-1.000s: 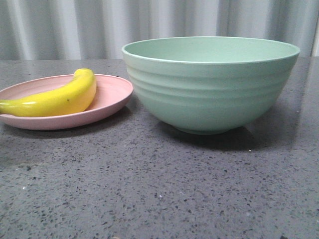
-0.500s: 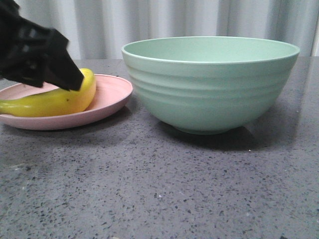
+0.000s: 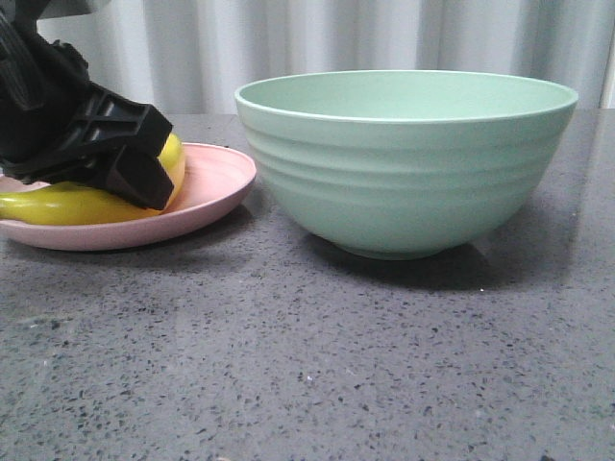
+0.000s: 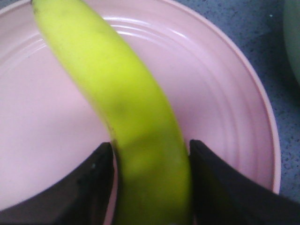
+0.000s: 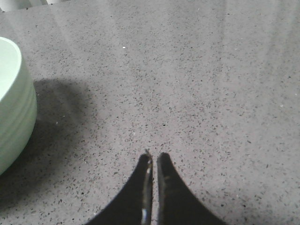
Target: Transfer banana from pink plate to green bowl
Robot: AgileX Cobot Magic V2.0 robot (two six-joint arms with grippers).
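Note:
The yellow banana [image 3: 58,204] lies on the pink plate [image 3: 213,182] at the left of the front view. My left gripper [image 3: 130,173] is down on the plate, one finger on each side of the banana's middle. In the left wrist view the black fingers [image 4: 96,180] press against both sides of the banana [image 4: 126,117], which rests on the plate [image 4: 225,108]. The green bowl [image 3: 408,158] stands to the right of the plate, and its side also shows in the right wrist view [image 5: 11,103]. My right gripper [image 5: 153,157] is shut and empty over bare counter.
The grey speckled counter [image 3: 307,365] runs in front of the plate and bowl. A pale curtain [image 3: 384,38] hangs behind the table. The bowl's rim stands much higher than the plate and is close to the plate's right edge.
My left gripper came in from the upper left and dropped onto the plate around the banana. The banana and the bowl have not moved.

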